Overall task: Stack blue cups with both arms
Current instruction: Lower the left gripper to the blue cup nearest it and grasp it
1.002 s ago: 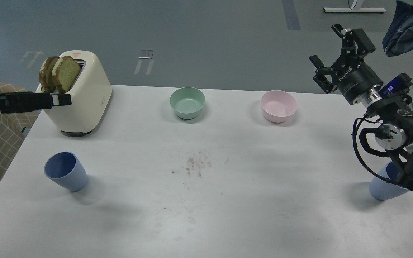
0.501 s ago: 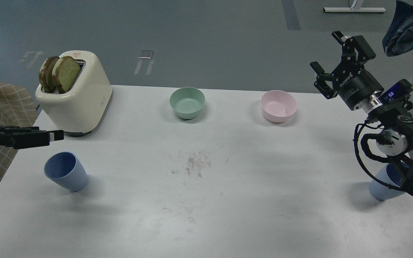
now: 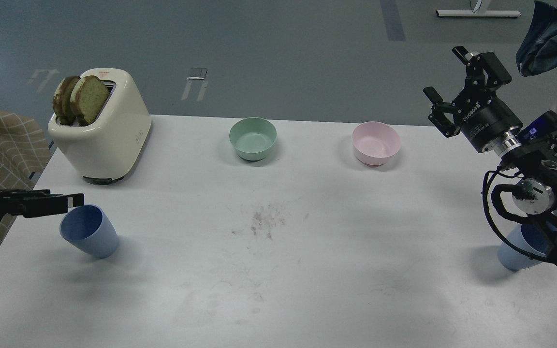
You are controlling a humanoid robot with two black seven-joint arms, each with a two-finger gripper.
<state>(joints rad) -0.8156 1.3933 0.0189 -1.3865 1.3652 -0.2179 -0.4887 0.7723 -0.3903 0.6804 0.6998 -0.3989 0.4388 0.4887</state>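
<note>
Blue cup [image 3: 88, 230], lower left: left gripper [image 3: 73, 200] has dropped to its rim, opening indiscernible; right gripper [image 3: 457, 87] spread, empty, upper right.

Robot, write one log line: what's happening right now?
phase: reaching | left gripper: beside left blue cup rim, grip unclear | right gripper: open, raised | right blue cup: untouched | stacked: no

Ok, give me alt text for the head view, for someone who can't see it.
Two blue cups stand apart on a white table: the left cup by the left tool, the right cup partly hidden behind the right arm, whose open right tool is raised. Behind sit a toaster holding bread, a green bowl and a pink bowl.
</note>
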